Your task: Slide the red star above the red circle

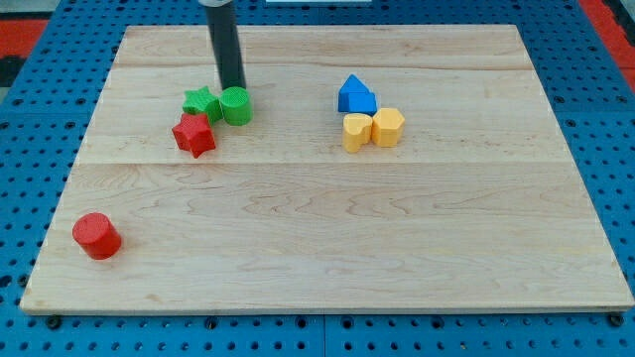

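Observation:
The red star (pixel 194 134) lies on the wooden board at the upper left, touching the green star (pixel 201 102) just above it. The red circle (pixel 96 236) sits near the board's lower left corner, well below and to the left of the red star. My tip (pixel 232 89) stands at the top edge of the green circle (pixel 236 105), up and to the right of the red star and apart from it.
A blue block (pixel 356 96) lies right of centre near the top, with two yellow blocks (pixel 357 131) (pixel 387 127) touching just below it. The wooden board (pixel 327 248) rests on a blue pegboard surface (pixel 40 109).

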